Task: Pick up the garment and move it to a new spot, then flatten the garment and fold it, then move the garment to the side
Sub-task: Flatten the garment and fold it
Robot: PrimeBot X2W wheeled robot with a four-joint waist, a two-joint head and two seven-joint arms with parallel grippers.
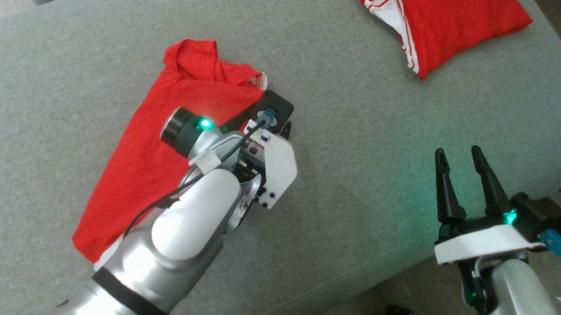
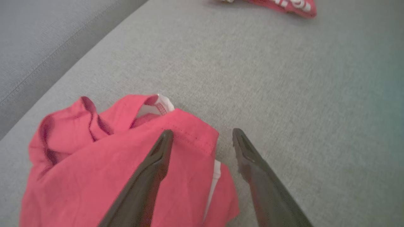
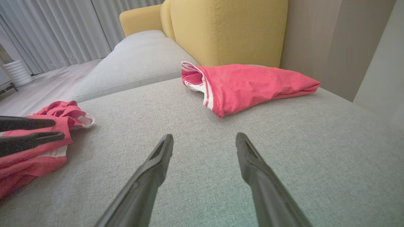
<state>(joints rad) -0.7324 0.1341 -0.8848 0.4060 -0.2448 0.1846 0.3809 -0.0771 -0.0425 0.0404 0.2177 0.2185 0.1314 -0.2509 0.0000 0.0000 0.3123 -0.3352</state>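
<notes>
The garment [image 1: 136, 167] is a red piece with white trim, lying crumpled on the left part of the grey sofa cushion [image 1: 354, 127]. My left forearm reaches over it and hides its lower middle. In the left wrist view my left gripper [image 2: 202, 134] is open just above the garment [image 2: 94, 176]: one finger lies over its hemmed corner, the other over bare cushion. The right wrist view shows the garment [image 3: 60, 110] at the far left with my left gripper [image 3: 60, 129] against it. My right gripper [image 1: 457, 151] [image 3: 204, 137] hangs open over bare cushion near the front edge, holding nothing.
A second red garment [image 1: 457, 20] [image 3: 252, 83] [image 2: 293, 6] with white stripes lies folded at the cushion's far right. A yellow backrest [image 3: 227, 31] rises behind it. A grey seat section borders the cushion beyond the garment. The cushion's front edge and the floor show at the head view's lower right.
</notes>
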